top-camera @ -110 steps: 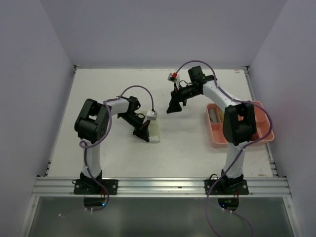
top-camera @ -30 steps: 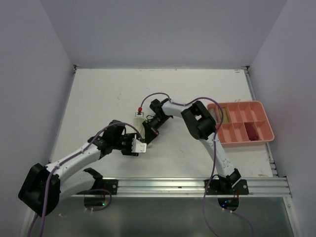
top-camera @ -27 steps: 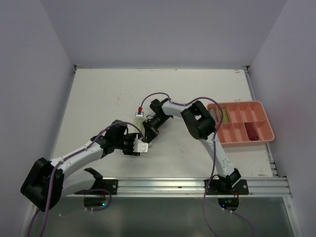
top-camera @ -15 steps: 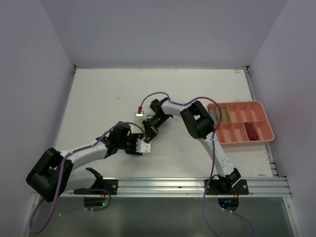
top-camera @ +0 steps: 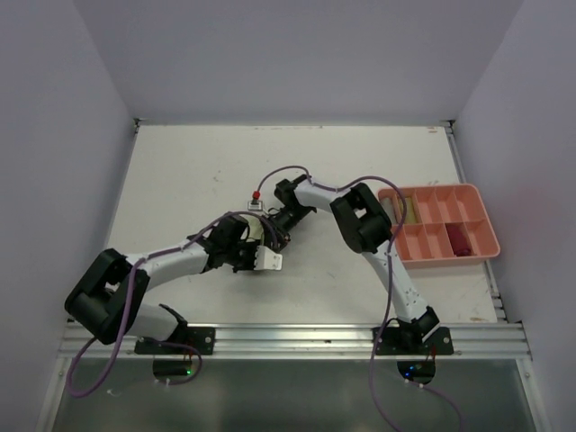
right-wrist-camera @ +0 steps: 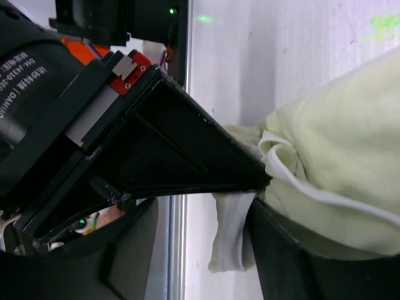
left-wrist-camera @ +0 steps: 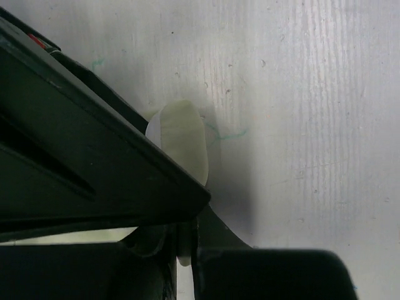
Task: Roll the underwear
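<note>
Jaws shut on the left gripper (left-wrist-camera: 187, 240), nipping a fold of the pale yellow-green underwear (left-wrist-camera: 181, 140). Cannot tell for the right gripper (right-wrist-camera: 253, 197), with cloth bunched between its fingers (right-wrist-camera: 187, 156). Both found tip to tip, well left of the salmon-pink tray (top-camera: 430, 241). Against a second ago: reaching nearer the tray with the left arm (top-camera: 171, 261), elbow drawn in. Dark red garment (top-camera: 454, 240) lying inside the tray.
</note>
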You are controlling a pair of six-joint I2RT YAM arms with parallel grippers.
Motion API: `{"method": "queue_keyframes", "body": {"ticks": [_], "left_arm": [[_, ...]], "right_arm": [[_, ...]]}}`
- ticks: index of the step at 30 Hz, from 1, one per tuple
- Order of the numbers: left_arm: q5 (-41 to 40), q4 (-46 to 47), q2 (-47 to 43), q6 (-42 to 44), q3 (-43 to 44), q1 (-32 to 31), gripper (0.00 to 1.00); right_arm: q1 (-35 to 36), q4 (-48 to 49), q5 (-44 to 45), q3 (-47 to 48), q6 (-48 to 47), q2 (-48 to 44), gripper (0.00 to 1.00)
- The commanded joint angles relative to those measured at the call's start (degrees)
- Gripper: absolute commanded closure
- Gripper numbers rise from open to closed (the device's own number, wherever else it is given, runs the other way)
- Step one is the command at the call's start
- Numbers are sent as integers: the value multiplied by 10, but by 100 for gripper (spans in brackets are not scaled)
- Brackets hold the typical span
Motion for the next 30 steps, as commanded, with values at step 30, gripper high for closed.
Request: {"method": "queue_keyframes", "body": {"ticks": [30], "left_arm": [[246,-663,597,232,507,198,95]], "right_arm": [[46,343,469,-364,-226,-513,19]]}}
